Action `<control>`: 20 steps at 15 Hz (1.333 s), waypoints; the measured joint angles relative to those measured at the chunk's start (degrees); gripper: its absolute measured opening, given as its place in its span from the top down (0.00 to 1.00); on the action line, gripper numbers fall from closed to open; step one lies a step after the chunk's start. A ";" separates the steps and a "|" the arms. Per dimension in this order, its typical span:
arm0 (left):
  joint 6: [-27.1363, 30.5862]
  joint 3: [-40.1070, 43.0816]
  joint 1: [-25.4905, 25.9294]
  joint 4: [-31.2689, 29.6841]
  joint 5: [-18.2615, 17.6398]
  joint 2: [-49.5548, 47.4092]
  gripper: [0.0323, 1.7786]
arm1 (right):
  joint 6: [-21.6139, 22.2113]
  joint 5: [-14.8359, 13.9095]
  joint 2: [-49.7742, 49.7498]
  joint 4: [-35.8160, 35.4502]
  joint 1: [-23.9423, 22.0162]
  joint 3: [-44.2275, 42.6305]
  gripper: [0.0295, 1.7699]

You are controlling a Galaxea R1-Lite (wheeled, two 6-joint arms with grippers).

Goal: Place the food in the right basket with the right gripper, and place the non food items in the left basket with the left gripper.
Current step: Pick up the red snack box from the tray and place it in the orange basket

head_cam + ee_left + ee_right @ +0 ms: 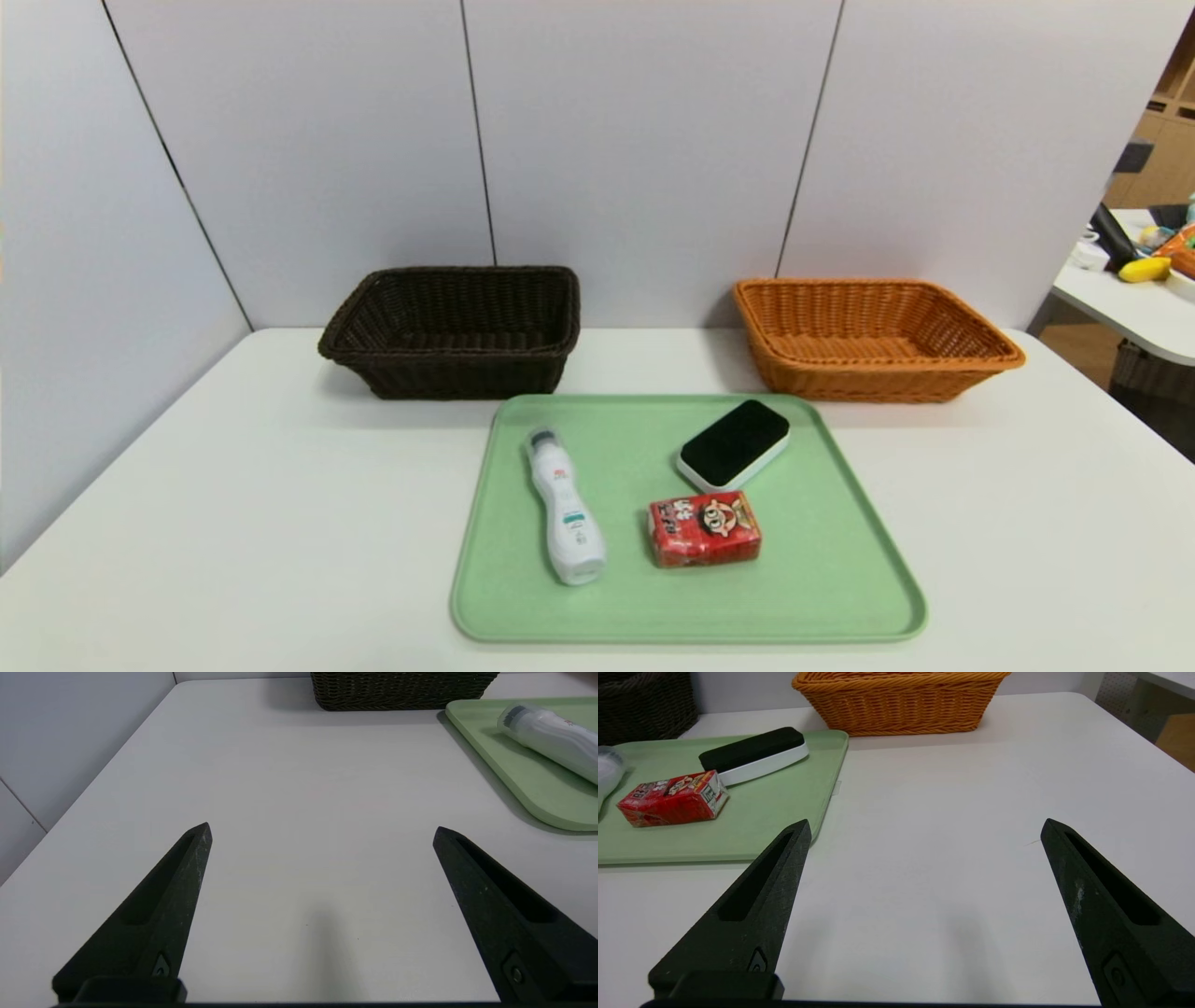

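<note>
So there's a green tray (840,560) sitting on the white tabletop (233,523) with three things lying on it: a white bottle (566,509) on the left side, a red snack pack (704,529) in the middle near the front, and a black-topped eraser (734,445) just behind the pack. Dark brown basket (455,329) is at the back left, orange basket (870,338) at the back right, both sitting just behind the tray. Left gripper (322,830) is spread wide and holding nothing, over bare tabletop left of the tray. Right gripper (927,826) is the same, spread wide with nothing in it, off to the tray's right.
</note>
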 joint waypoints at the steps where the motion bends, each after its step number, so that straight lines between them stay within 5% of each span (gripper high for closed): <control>1: -0.24 0.00 0.00 0.02 0.10 0.00 0.05 | 0.04 0.00 0.00 -0.02 0.00 0.00 0.04; 11: -1.15 -2.60 0.00 1.74 1.43 0.00 0.05 | -0.60 0.02 0.02 2.41 0.02 -2.01 0.04; 16: -0.60 -20.93 0.09 14.42 -1.29 3.93 0.05 | -0.18 3.35 4.25 15.20 0.09 -21.11 0.04; 20: 0.09 -35.86 0.38 13.46 -3.77 17.25 0.05 | -0.29 4.92 15.92 15.84 0.17 -35.00 0.04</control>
